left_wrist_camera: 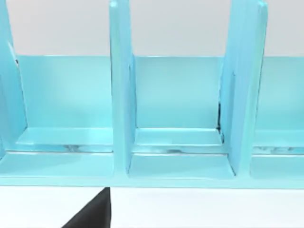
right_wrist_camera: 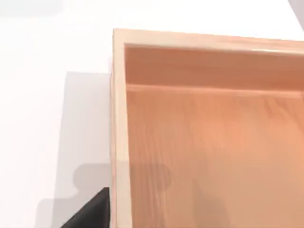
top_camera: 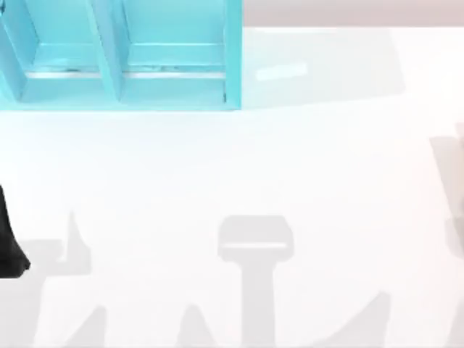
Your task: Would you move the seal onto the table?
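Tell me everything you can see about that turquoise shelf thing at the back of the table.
The turquoise shelf unit stands at the far left of the white table, its base resting on the surface. It looks like smooth painted board with a slight gloss. Upright dividers split it into open compartments side by side, each with a back wall and a stepped floor that has a low ledge along it. The compartments in view hold nothing. Faint dark scuffs mark the ledge edge. Nothing else touches it.

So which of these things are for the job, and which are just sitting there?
For the job:
- the white table, where the seal should end up
- the right arm, over the wooden tray

Just there:
- the turquoise shelf
- the wooden tray
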`<state>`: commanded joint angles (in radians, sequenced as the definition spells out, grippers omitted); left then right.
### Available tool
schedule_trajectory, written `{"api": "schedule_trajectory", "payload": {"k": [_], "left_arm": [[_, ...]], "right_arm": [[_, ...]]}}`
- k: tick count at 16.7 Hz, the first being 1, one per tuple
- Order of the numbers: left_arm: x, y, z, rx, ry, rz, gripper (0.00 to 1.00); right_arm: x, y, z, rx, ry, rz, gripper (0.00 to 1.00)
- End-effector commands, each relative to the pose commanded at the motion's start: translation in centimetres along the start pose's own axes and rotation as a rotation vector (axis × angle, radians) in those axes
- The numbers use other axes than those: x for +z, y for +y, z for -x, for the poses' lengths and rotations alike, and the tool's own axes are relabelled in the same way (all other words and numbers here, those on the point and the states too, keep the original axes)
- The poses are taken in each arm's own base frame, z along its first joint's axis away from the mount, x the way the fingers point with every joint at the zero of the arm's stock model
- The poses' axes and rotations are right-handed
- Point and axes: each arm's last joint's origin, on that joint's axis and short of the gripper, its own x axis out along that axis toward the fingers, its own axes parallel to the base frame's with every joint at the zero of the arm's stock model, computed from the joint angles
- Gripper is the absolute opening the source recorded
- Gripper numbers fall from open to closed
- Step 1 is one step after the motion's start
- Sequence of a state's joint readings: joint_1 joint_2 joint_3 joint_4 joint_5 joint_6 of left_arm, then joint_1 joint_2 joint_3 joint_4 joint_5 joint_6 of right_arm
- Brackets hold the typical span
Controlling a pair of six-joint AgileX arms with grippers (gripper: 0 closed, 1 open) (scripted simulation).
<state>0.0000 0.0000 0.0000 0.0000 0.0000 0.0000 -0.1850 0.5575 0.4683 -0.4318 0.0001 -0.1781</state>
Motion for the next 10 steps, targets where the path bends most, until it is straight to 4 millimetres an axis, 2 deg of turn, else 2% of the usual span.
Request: {"api": "schedule_trajectory", "payload": {"k": [2, 5, 7, 10], "left_arm": [[0.0, 0.0, 0.0, 0.000, 0.000, 0.000, 1.00], [0.0, 0.0, 0.0, 0.000, 0.000, 0.000, 1.00], [0.0, 0.0, 0.0, 0.000, 0.000, 0.000, 1.00], [0.0, 0.0, 0.0, 0.000, 0.000, 0.000, 1.00]], "right_arm": [[2.1, -1.3, -1.3, -0.008, 0.191, 0.023, 1.00], [4.7, -3.7, -4.2, 0.012, 0.477, 0.039, 1.00], [5.8, -5.5, -6.6, 0.044, 0.648, 0.037, 1.00], [6.4, -8.1, -10.0, 0.107, 0.856, 0.021, 1.00]]}}
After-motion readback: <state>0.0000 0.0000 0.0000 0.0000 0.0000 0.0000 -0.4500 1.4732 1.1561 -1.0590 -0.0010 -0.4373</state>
